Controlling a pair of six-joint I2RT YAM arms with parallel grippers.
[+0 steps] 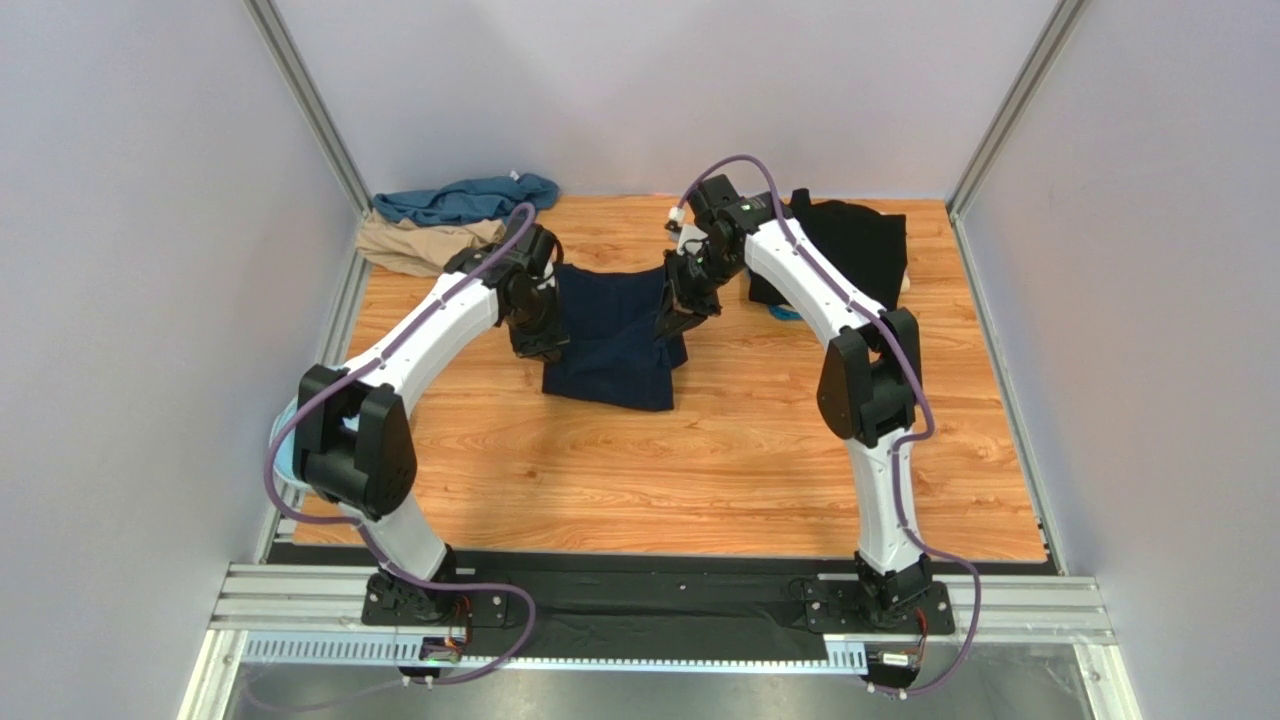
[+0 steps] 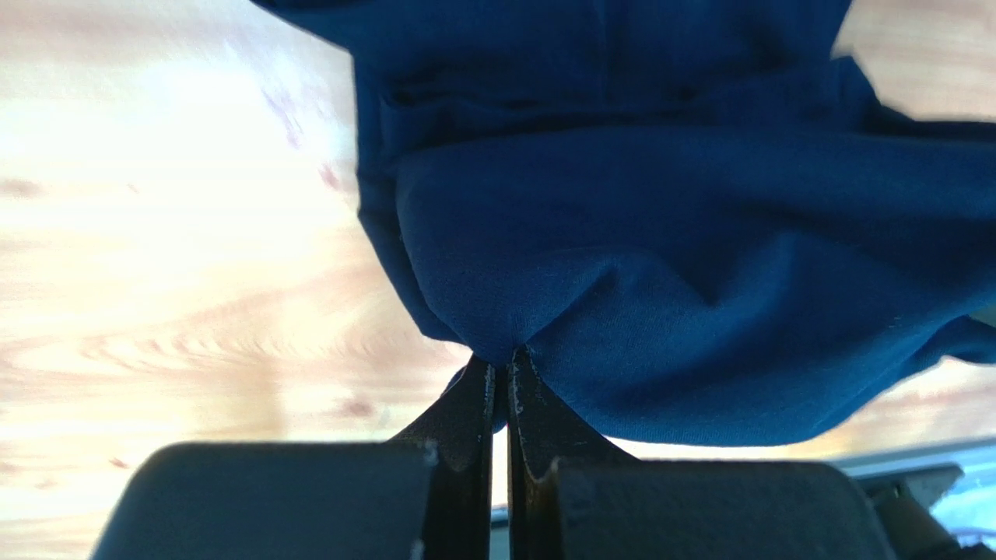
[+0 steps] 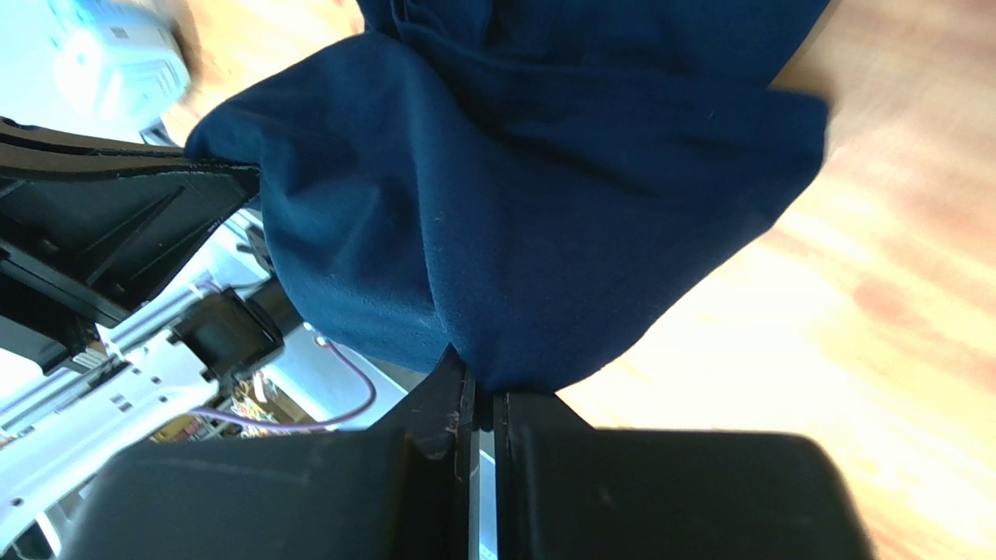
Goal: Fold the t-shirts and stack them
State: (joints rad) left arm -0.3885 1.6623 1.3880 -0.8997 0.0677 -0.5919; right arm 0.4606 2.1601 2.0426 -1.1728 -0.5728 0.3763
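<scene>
Pale walls [image 1: 135, 300] are set around the wooden desk [image 1: 676, 465]. Toward its far middle, the dark navy t-shirt [image 1: 609, 345] is pinched at one edge by the left claw [image 2: 500, 376] and at another by the right claw [image 3: 479, 391]. The teal t-shirt [image 1: 466, 198] and tan t-shirt [image 1: 428, 243] are heaped far left, the black t-shirt [image 1: 849, 248] far right.

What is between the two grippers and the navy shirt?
Nothing visible. The left gripper and the right gripper are each shut directly on the cloth of the navy shirt.
</scene>
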